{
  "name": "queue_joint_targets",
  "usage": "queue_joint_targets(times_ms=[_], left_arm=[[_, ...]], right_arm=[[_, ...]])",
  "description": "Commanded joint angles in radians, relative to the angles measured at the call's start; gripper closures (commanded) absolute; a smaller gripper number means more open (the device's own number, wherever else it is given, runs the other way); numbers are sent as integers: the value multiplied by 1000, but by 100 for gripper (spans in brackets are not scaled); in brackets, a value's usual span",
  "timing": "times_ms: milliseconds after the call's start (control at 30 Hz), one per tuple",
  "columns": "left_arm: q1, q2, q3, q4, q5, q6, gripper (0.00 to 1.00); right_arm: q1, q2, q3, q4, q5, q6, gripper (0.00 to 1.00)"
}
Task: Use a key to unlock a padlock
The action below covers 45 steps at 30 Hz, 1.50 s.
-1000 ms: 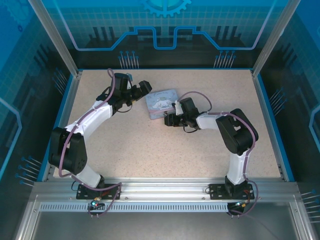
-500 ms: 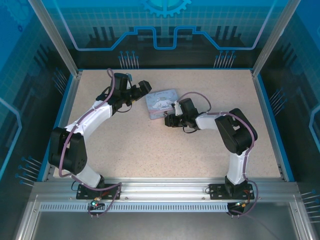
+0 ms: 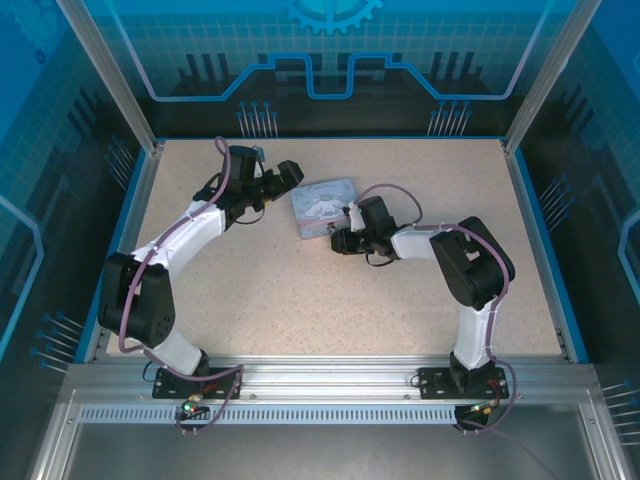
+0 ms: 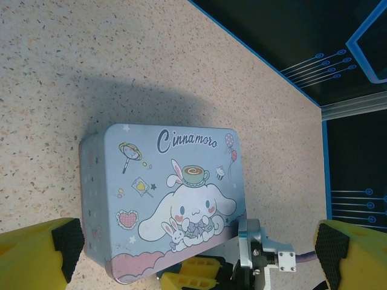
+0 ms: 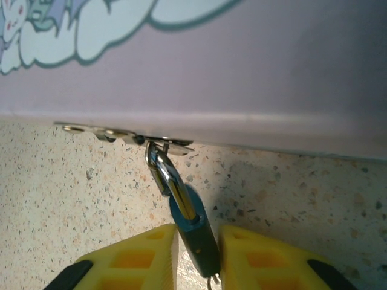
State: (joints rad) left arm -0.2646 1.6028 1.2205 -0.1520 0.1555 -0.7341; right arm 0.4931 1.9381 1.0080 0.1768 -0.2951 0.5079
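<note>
The right gripper (image 5: 196,261) grasps the padlock (image 5: 192,228) at the tin (image 4: 169,181) edge.
The left gripper (image 4: 196,251) hangs released above the tin.

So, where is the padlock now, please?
In the right wrist view, the padlock is hooked on the tin's hasp, between the fingers of the right gripper.
</note>
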Motion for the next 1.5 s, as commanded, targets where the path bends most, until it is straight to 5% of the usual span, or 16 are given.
queue_joint_targets(times_ms=[0, 200, 1000, 1467], left_arm=[[11, 8, -11, 9, 27, -6, 1], [11, 14, -3, -4, 25, 7, 1], [-21, 78, 27, -232, -125, 200, 1], [-166, 7, -23, -257, -249, 226, 1]], right_arm=[[12, 17, -6, -7, 9, 1, 77], [9, 7, -8, -16, 16, 0, 88], [7, -82, -72, -57, 47, 35, 98], [-28, -188, -202, -65, 58, 40, 99]])
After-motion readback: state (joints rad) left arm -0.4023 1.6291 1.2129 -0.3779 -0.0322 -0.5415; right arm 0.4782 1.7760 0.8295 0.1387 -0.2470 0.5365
